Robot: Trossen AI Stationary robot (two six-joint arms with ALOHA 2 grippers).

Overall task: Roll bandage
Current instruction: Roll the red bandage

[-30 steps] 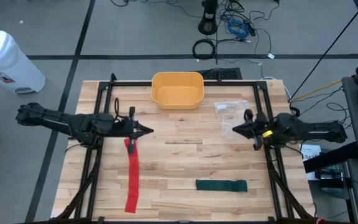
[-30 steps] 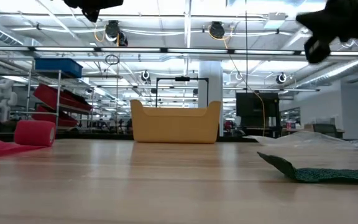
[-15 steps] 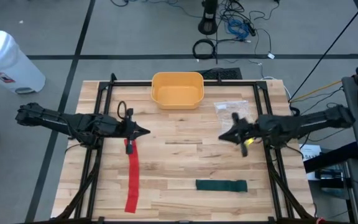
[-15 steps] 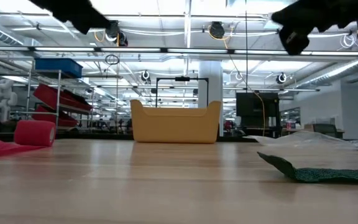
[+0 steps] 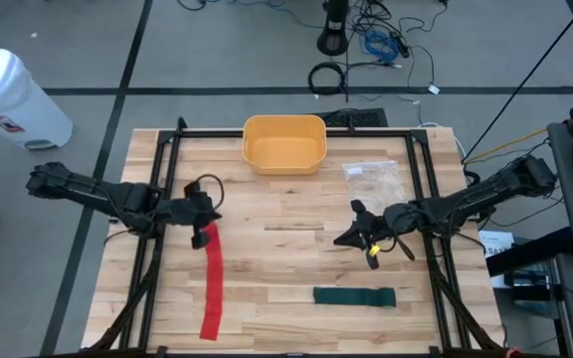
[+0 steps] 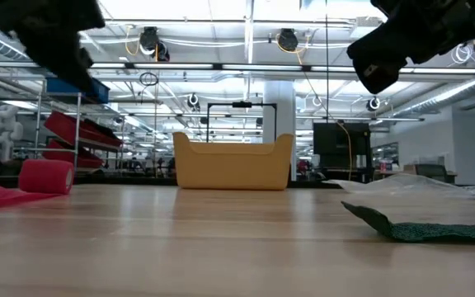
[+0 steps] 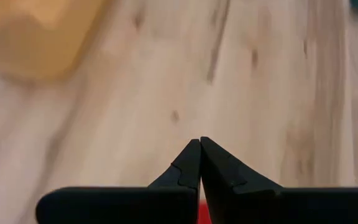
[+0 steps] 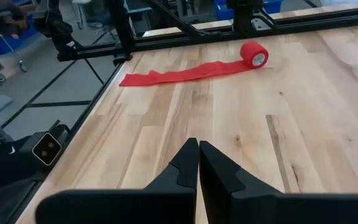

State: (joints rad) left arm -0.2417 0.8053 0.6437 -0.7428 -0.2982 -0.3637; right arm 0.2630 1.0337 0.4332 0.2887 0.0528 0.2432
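A red bandage (image 5: 210,288) lies on the table's left half as a long flat strip. Its rolled end (image 5: 205,237) is toward the far side and also shows in the right wrist view (image 8: 254,53). My left gripper (image 5: 210,217) hangs shut above that rolled end, tipped downward, touching nothing. A dark green bandage (image 5: 354,296) lies flat near the front right. My right gripper (image 5: 338,242) is shut, in the air over the table's middle right, pointing toward the red bandage.
A yellow basket (image 5: 284,142) stands at the middle of the far edge. A clear plastic bag (image 5: 371,177) lies at the far right. Black frame rails (image 5: 162,199) run along both sides of the table. Bare wood lies between the two bandages.
My left gripper has tipped from nearly level to pointing downward, sunk a little and drawn back toward the table's left edge, ending over the red roll. My right gripper has reached out from the right edge toward the table's middle and somewhat toward the near edge. Both stayed shut.
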